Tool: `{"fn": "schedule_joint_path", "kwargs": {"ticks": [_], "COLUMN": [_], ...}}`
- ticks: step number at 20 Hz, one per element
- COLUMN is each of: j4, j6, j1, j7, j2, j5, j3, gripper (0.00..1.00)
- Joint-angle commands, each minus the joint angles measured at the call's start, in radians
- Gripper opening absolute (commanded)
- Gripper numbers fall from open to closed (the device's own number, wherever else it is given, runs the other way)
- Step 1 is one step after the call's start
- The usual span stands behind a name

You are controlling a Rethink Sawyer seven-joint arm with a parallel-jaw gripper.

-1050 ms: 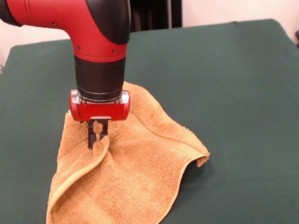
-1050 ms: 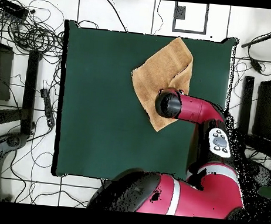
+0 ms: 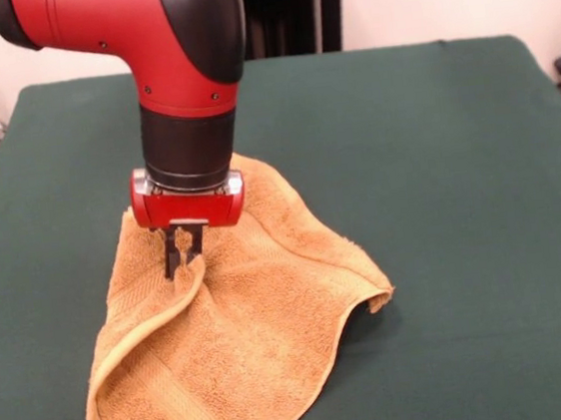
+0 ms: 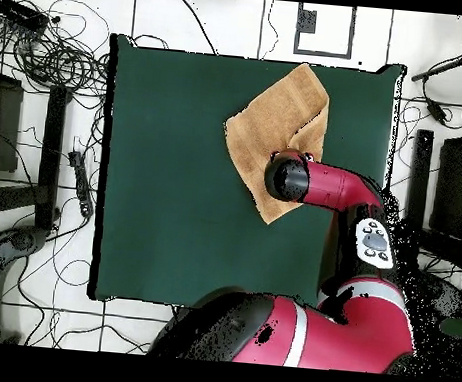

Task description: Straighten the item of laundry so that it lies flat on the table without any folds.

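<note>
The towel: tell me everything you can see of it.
The towel is golden-orange terry cloth with a flat woven band and hemmed edges. It lies rumpled on the green table, not flat: its left edge is rolled over in a long fold, and a ridge is pinched up where the tool grips it. One corner juts right, slightly lifted. In the overhead view it sits diagonally near the table's far edge, partly hidden under the arm.

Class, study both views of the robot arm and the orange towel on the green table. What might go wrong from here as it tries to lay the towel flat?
1. The gripper pinches a raised ridge of the towel; pulling may only shift the fold, not remove it.
2. The towel lies close to the table edge in the overhead view; a drag that way might slide part of it off.
</note>
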Motion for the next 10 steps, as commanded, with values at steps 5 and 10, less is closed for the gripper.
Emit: {"fn": "schedule_joint_path", "kwargs": {"ticks": [5, 10], "j4": [0.078, 0.077], "j6": [-0.076, -0.071], "j1": [0.022, 0.023], "j7": [0.119, 0.117], "j2": [0.204, 0.204], "j5": [-0.027, -0.027], "j3": [0.092, 0.093], "gripper": [0.0, 0.0]}}
